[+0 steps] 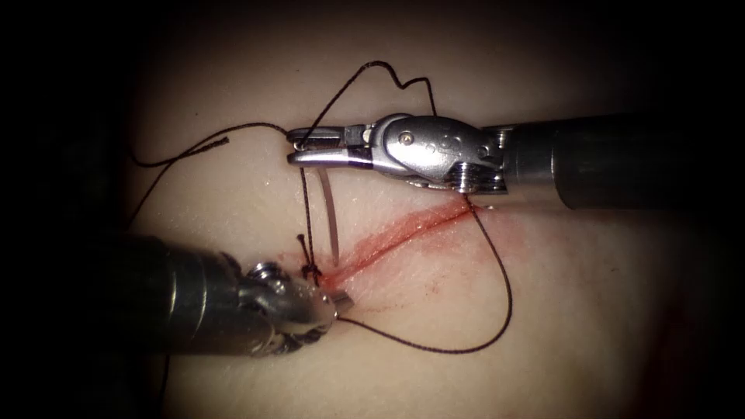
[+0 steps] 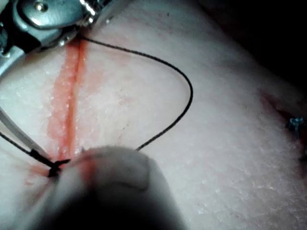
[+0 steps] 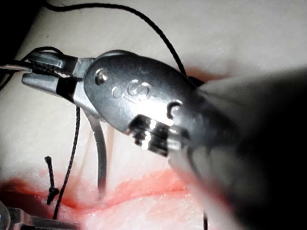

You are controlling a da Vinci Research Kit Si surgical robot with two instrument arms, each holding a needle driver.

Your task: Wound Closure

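Left arm's tool (image 1: pixel 332 304) lies nearest, its tip just short of the cut's (image 1: pixel 403 231) left end and pointing at it. Whether it grips anything I cannot tell. In the left wrist view its blurred tip (image 2: pixel 105 163) sits over that same end of the cut (image 2: pixel 72 105).

Just beside that tip, at the cut's left end, sits a small dark knot (image 1: pixel 311 271) (image 2: pixel 54 168) (image 3: pixel 52 192) with a short tail (image 1: pixel 299 242) standing up from it.

The needle (image 1: pixel 330 217) (image 2: pixel 19 134) (image 3: pixel 100 153) stands a little beyond the knot. Its lower end meets the tissue (image 1: pixel 582 310) close to the cut's left end; whether it enters I cannot tell. Its upper end runs in under the right arm's tool.

Red fluid (image 1: pixel 434 221) stains the tissue along both edges of the cut (image 3: pixel 144 189).

Beyond the cut, the right arm's tool (image 1: pixel 293 147) (image 3: pixel 33 72) lies across the tissue. Its jaws are drawn nearly together and seem to clamp the needle near its upper end.

The thread (image 1: pixel 508 302) (image 2: pixel 189 96) (image 3: pixel 144 19) loops wide on the near side of the cut. It also rises from the knot to the right tool's jaws and arches away on the cut's far side. A frayed thread end (image 1: pixel 223 140) lies well out to the cut's left.
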